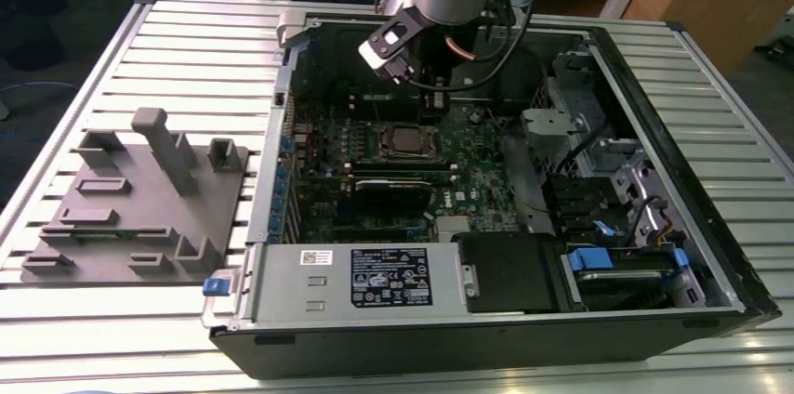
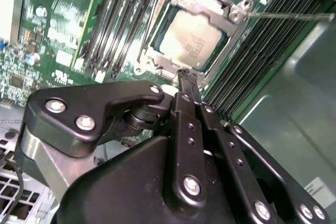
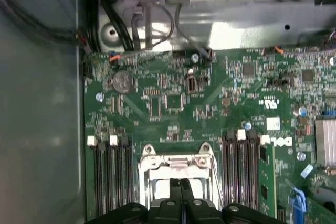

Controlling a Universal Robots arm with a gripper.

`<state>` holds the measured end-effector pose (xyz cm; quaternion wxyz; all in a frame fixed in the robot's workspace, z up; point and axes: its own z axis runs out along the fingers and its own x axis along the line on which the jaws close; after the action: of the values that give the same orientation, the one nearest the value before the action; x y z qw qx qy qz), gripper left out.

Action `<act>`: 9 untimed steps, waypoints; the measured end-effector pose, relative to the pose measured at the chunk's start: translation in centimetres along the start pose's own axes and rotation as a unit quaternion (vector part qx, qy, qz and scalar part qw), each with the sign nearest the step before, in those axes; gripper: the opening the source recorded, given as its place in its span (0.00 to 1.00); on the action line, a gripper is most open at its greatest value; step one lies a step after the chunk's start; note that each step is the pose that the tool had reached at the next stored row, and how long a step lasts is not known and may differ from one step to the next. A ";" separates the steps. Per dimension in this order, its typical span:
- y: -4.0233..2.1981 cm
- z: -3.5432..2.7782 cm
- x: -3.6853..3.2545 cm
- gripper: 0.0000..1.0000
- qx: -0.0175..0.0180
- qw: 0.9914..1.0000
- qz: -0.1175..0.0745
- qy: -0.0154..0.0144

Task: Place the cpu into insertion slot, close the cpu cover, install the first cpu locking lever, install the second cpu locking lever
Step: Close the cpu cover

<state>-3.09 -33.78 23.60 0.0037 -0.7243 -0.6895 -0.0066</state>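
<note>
The cpu [image 2: 190, 38], a pale silver square, lies in the insertion slot [image 1: 403, 140] on the green motherboard. The cpu cover [image 2: 231, 30], a metal frame with a cut-out centre, lies down around the chip. In the first wrist view the cover [image 3: 177, 162] sits between the memory slots. A thin metal locking lever [image 2: 289, 17] sticks out from one corner of the socket over the memory slots. My gripper [image 2: 184, 77] is shut with nothing in it, and its tips hang just above the socket's edge. The gripper [image 3: 181, 183] shows the same closed fingers in the first wrist view.
The open computer case [image 1: 676, 171] lies on a slatted white table [image 1: 149, 50]. Black memory slots [image 2: 121, 19] flank the socket. A power supply [image 1: 372, 278], drive cages [image 1: 608, 148] and cables surround the board. A grey fixture block [image 1: 137, 199] stands at the exterior view's left.
</note>
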 end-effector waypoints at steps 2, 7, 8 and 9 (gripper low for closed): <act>-0.47 0.08 -0.03 0.11 0.000 1.000 0.000 0.000; -1.10 0.31 -0.51 0.11 0.000 1.000 0.000 0.000; -1.16 0.37 -0.61 0.11 0.000 1.000 0.000 0.000; -1.23 0.44 -0.72 0.11 0.000 1.000 0.000 0.000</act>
<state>-4.36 -34.43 23.14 0.0035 -0.7243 -0.6895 -0.0068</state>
